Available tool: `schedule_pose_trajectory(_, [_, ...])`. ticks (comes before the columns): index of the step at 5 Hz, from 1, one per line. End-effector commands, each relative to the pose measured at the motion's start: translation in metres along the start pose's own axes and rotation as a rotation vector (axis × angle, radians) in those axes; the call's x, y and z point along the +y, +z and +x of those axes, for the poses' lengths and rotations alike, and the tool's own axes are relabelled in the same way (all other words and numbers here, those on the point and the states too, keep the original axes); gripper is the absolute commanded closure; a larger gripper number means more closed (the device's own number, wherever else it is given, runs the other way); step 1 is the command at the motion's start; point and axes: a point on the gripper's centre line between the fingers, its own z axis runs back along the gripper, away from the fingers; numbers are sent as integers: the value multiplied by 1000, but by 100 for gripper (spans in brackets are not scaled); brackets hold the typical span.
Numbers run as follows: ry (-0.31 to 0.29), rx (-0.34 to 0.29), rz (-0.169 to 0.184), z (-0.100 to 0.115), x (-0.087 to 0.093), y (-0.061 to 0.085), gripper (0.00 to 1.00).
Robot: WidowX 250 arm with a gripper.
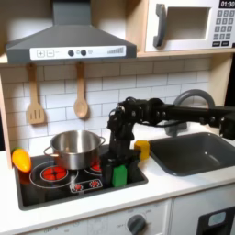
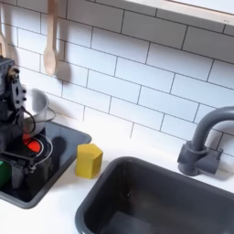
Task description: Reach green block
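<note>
The green block (image 1: 119,174) stands upright on the front right corner of the black toy stovetop (image 1: 55,188), small beside the steel pot (image 1: 75,147). My gripper (image 1: 113,166) hangs straight down from the black arm, right at the block. Its dark fingers are at the block's left and right sides, and they look open. In the second exterior view the gripper (image 2: 13,167) is at the left edge, low over the stovetop (image 2: 64,137), with a sliver of the green block (image 2: 4,172) beside the fingers.
A yellow block (image 1: 142,148) (image 2: 89,159) sits between the stove and the dark sink (image 1: 193,151) (image 2: 155,196). A yellow-orange rounded object (image 1: 20,160) lies at the stove's left edge. The grey faucet (image 2: 206,137) rises at the right. Wooden utensils (image 1: 81,101) hang on the tiled wall.
</note>
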Motion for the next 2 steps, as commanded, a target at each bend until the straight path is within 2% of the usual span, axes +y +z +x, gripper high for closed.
schedule_pose_trajectory(1, [-29, -21, -6, 0, -4, 2, 0])
schedule_pose_trajectory(2, [-22, -11, 7, 1, 1, -1, 0])
